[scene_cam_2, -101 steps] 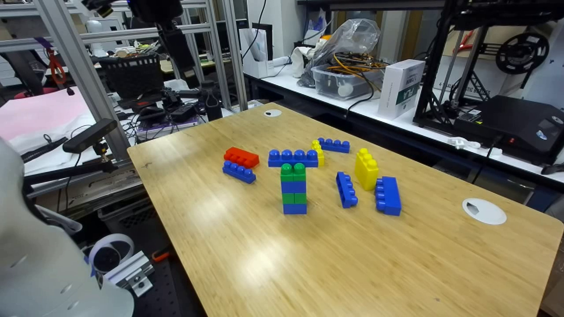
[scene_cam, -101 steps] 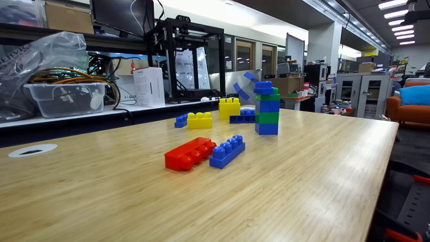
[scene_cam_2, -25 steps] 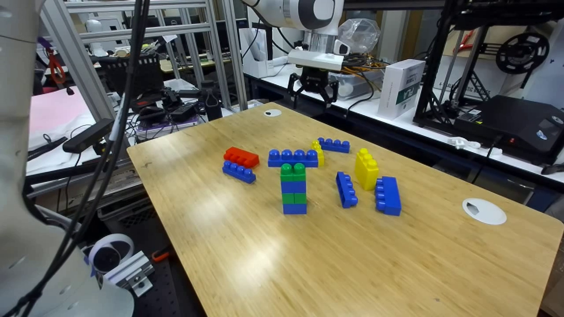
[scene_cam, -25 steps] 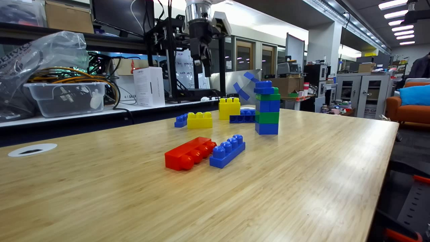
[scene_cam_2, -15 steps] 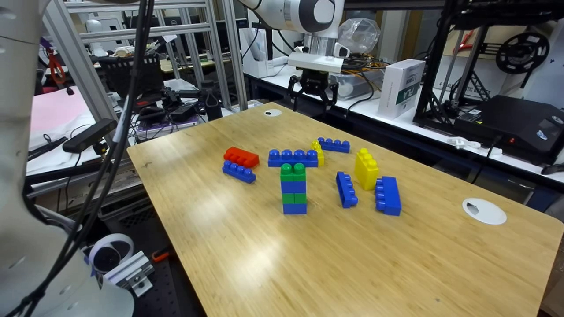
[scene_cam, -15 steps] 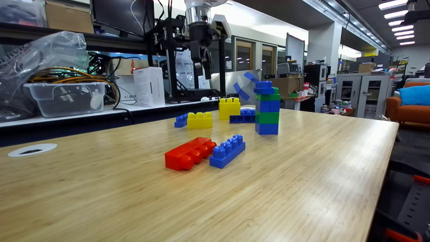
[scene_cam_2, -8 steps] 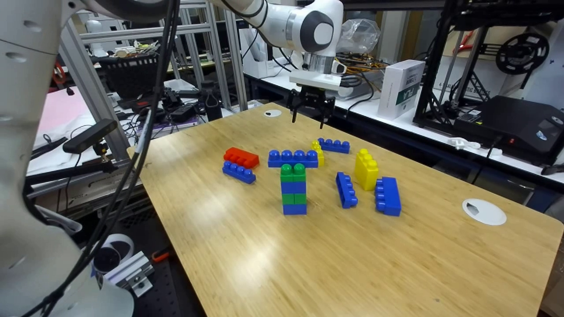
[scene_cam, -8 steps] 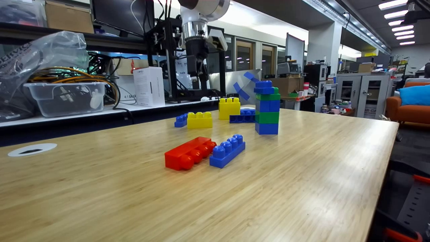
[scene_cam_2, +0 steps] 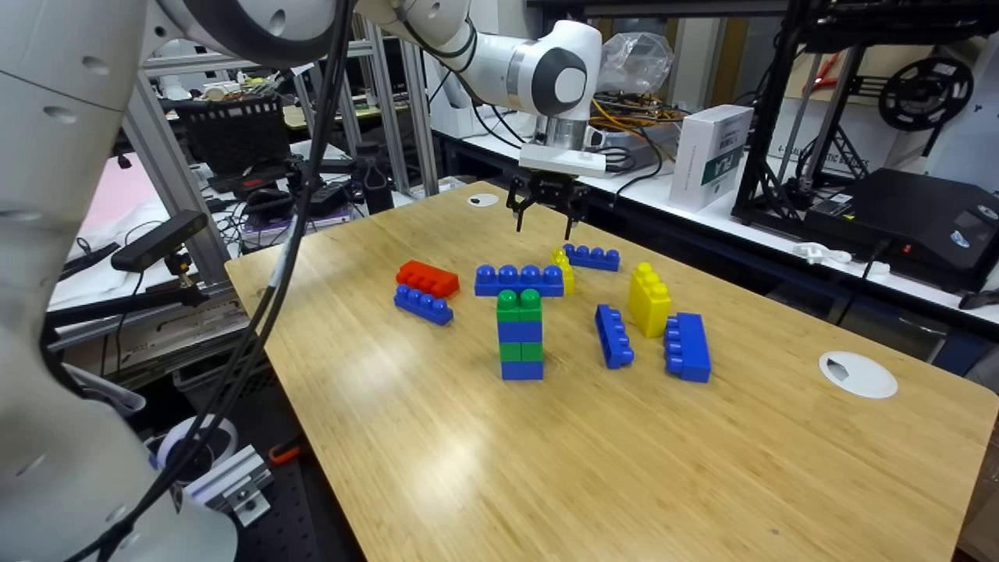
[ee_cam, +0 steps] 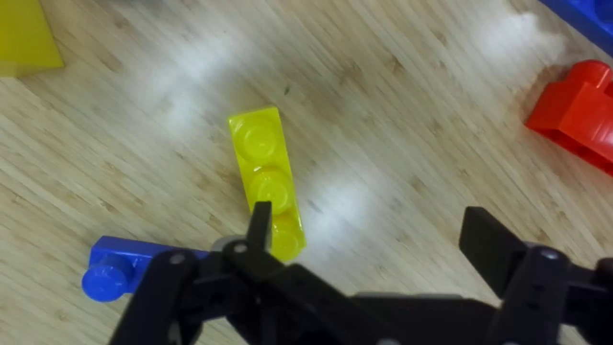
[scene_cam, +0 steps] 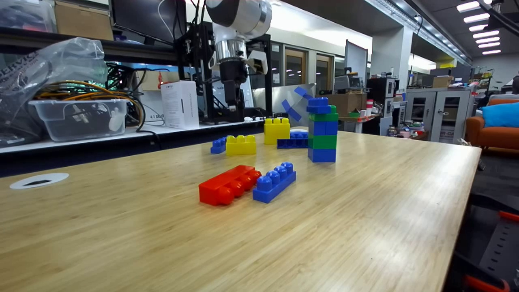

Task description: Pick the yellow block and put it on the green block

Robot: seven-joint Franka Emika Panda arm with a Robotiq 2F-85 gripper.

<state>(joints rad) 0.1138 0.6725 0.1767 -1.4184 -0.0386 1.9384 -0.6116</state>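
The low yellow block (scene_cam: 241, 147) stands studs up on the table; in an exterior view (scene_cam_2: 569, 279) it is partly hidden behind a blue brick. In the wrist view the yellow block (ee_cam: 261, 148) lies left of the middle between the fingers, with the left finger in front of its lower part. My gripper (scene_cam_2: 544, 234) is open and empty, well above the table near the yellow block; it also shows in the wrist view (ee_cam: 368, 209). The studded green block (scene_cam_2: 519, 311) tops a blue-and-green tower; a long blue brick (scene_cam_2: 519, 287) lies across its rear studs. A lower layer is green too.
A taller yellow brick (scene_cam_2: 649, 300) stands near two blue bricks (scene_cam_2: 614, 336) (scene_cam_2: 688, 348). Another blue brick (scene_cam_2: 591, 257) lies close behind the yellow block. A red brick (scene_cam_2: 428, 279) lies beside a blue one (scene_cam_2: 422, 304). A shelf bench runs along the table's far edge.
The arm, at first out of one exterior view, has come in over the table. In the last second my open gripper has moved down toward the yellow block. The bricks have not moved.
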